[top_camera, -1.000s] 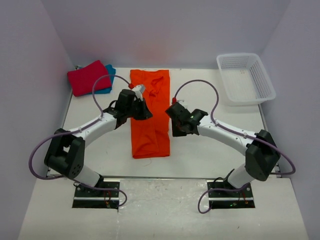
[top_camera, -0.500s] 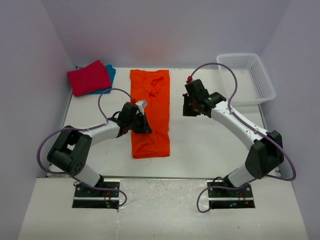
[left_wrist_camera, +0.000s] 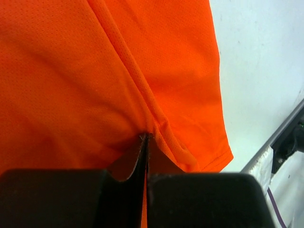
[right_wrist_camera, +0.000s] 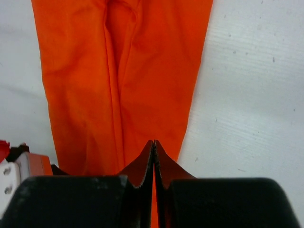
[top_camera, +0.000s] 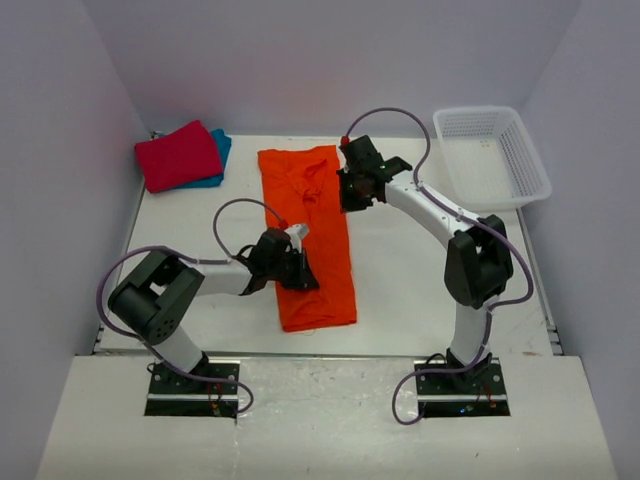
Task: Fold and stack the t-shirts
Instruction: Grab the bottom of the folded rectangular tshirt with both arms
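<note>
Nearest the bases, the left fingers (top_camera: 300,278) sit low on the surface (top_camera: 420,270), midway across the orange shirt (top_camera: 320,240) not far from its near end. In the left wrist view the left fingers (left_wrist_camera: 145,140) are pressed together with a fold of the orange shirt (left_wrist_camera: 71,71) pinched between them, and a stitched seam runs across the cloth to just beside their tips. The corner of the shirt lies just to their right, with bare white surface (left_wrist_camera: 256,71) past it.

The orange shirt lies as a long narrow strip down the middle of the surface, slightly skewed, its near end further right than its far end. It is folded lengthwise and shows some wrinkles in its far half.

Further back, the right fingers (top_camera: 347,198) are above the shirt's right edge, near its far end. In the right wrist view the right fingers (right_wrist_camera: 153,142) are closed too, with nothing between them.

At the far left corner a folded red shirt (top_camera: 178,155) lies on top of a teal shirt (top_camera: 222,150), whose edge shows along the red one's right and near sides. At the far right stands a white lattice basket (top_camera: 530,150), well apart from the shirts.
</note>
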Robot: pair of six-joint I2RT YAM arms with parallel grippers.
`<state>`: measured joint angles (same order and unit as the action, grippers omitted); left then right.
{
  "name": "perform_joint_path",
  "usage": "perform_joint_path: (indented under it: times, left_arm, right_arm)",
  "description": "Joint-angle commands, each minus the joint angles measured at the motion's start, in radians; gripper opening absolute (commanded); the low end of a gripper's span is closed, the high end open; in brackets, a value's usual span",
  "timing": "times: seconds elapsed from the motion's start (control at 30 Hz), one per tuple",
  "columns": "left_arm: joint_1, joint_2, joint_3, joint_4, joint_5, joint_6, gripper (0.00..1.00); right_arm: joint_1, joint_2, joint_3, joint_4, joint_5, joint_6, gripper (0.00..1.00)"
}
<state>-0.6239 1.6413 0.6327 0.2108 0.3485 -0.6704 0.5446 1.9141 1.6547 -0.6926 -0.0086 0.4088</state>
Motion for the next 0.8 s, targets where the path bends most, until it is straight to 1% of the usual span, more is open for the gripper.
perform_joint_path:
  times: [0.0, 0.1, 0.27, 0.37, 0.4, 0.47, 0.53, 0.67, 0.77]
  left_arm:
    - [-0.045, -0.017, -0.057, -0.044, -0.017, -0.021, 0.00]
    - [-0.108, -0.057, -0.082, -0.053, -0.025, -0.043, 0.00]
    - [-0.154, -0.138, -0.123, -0.067, -0.032, -0.084, 0.00]
    - [-0.181, -0.182, -0.140, -0.093, -0.039, -0.101, 0.00]
    - [-0.194, -0.193, -0.149, -0.096, -0.042, -0.112, 0.00]
    - [-0.204, -0.222, -0.163, -0.099, -0.045, -0.126, 0.00]
    - [-0.221, -0.241, -0.177, -0.097, -0.043, -0.143, 0.00]
    - [-0.261, -0.261, -0.197, -0.094, -0.045, -0.179, 0.00]
    - [-0.307, -0.261, -0.194, -0.094, -0.052, -0.196, 0.00]
  right_arm:
    - [-0.012, 0.045, 0.108, -0.010, -0.014, -0.059, 0.00]
    - [-0.023, 0.088, 0.155, -0.015, -0.039, -0.080, 0.00]
    - [-0.040, 0.160, 0.235, -0.024, -0.111, -0.107, 0.00]
    - [-0.043, 0.223, 0.316, -0.053, -0.166, -0.120, 0.17]
    - [-0.044, 0.238, 0.335, -0.064, -0.186, -0.131, 0.25]
    - [-0.043, 0.288, 0.396, -0.076, -0.202, -0.133, 0.28]
    - [-0.043, 0.319, 0.436, -0.096, -0.231, -0.133, 0.29]
    - [-0.043, 0.382, 0.527, -0.116, -0.283, -0.125, 0.27]
    - [-0.043, 0.442, 0.579, -0.127, -0.294, -0.128, 0.29]
